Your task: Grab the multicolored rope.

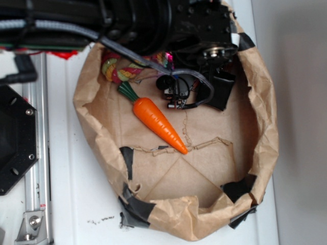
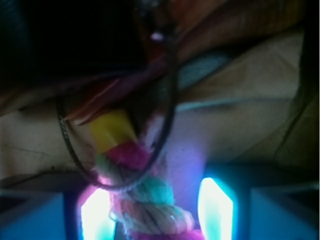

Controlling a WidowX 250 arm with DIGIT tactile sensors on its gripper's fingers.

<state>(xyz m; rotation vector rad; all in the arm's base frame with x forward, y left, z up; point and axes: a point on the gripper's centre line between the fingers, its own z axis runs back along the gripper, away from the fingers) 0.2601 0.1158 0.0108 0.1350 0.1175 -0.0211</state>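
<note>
Two toys are seen inside a brown paper bag [image 1: 263,122] whose top has been rolled down into a low wall and patched with black tape [image 1: 134,206]. The bag is set on a white table [image 1: 76,204]. One toy is the multicolored rope [image 1: 122,70], made of thick twisted strands in pink-red, yellow and pale green. It is found at the back of the bag, close to the far wall, and part of it is hidden under the black robot arm [image 1: 168,20]. The other toy is a shiny orange carrot [image 1: 158,124] with a green top. The carrot is laid at a slant near the middle of the bag floor, with its green top just beside the rope and its tip pointed away from it. The gripper [image 1: 176,92] is held low at the back of the bag, right by the rope and behind the carrot. A dark cable [image 1: 204,87] is looped around it. In the wrist view the rope [image 2: 145,200] is seen very close, running up between the two glowing fingers [image 2: 215,207]. A gap is left between the fingers, with the rope in it near one finger. It cannot be told whether the rope is squeezed or only lies between them. A thin dark wire [image 2: 172,100] is curved across the rope in that view. Black metal parts [image 1: 15,138] and a silver rail [image 1: 38,153] are seen on the table beside the bag.
</note>
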